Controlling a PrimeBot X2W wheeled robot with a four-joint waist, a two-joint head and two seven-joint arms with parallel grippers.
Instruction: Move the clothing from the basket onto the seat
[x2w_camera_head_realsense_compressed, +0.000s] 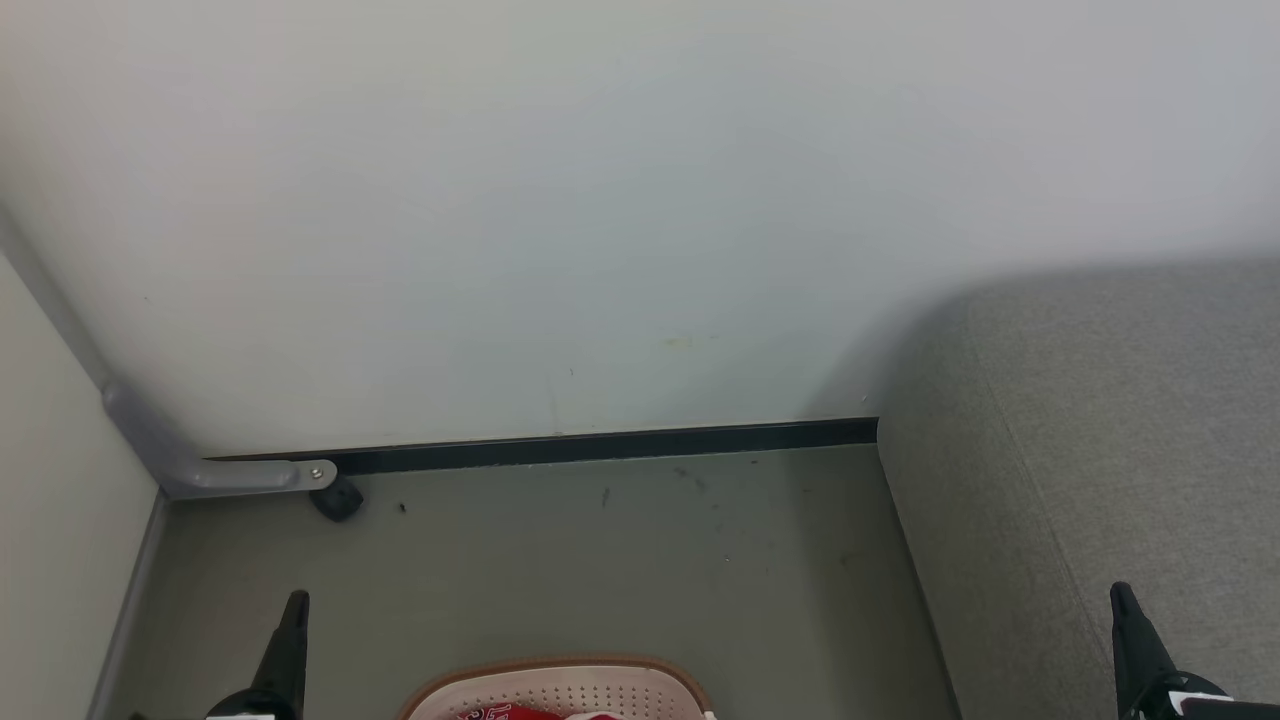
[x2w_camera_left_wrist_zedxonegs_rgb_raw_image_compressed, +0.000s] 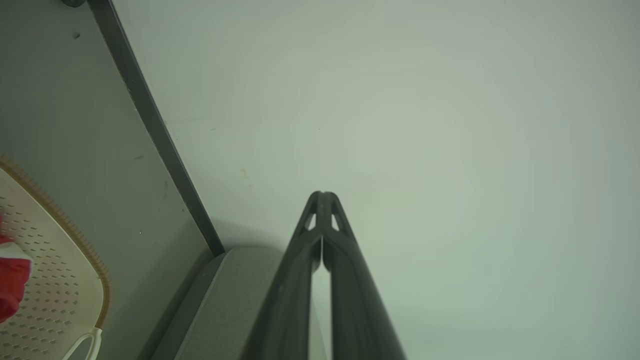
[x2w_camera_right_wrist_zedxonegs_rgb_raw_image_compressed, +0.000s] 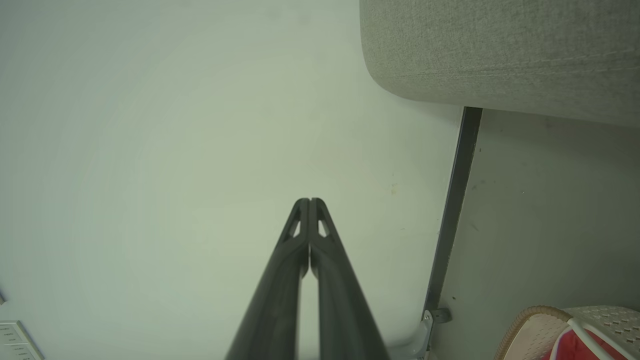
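Clothing (x2w_camera_head_realsense_compressed: 510, 714) of red fabric lies in oval cream plastic basket (x2w_camera_head_realsense_compressed: 570, 685) between left gripper (x2w_camera_head_realsense_compressed: 297, 598) and right gripper (x2w_camera_head_realsense_compressed: 1120, 592), both closed, empty; transfer to grey upholstered seat (x2w_camera_head_realsense_compressed: 1100, 420) not started.

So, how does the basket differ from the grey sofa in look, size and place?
The basket is cream perforated plastic with a brown rim; the sofa is grey woven fabric. The basket looks much smaller than the sofa. In the head view the basket sits at bottom centre, with red clothing inside, while the sofa stands at the right. Both stand on the floor.
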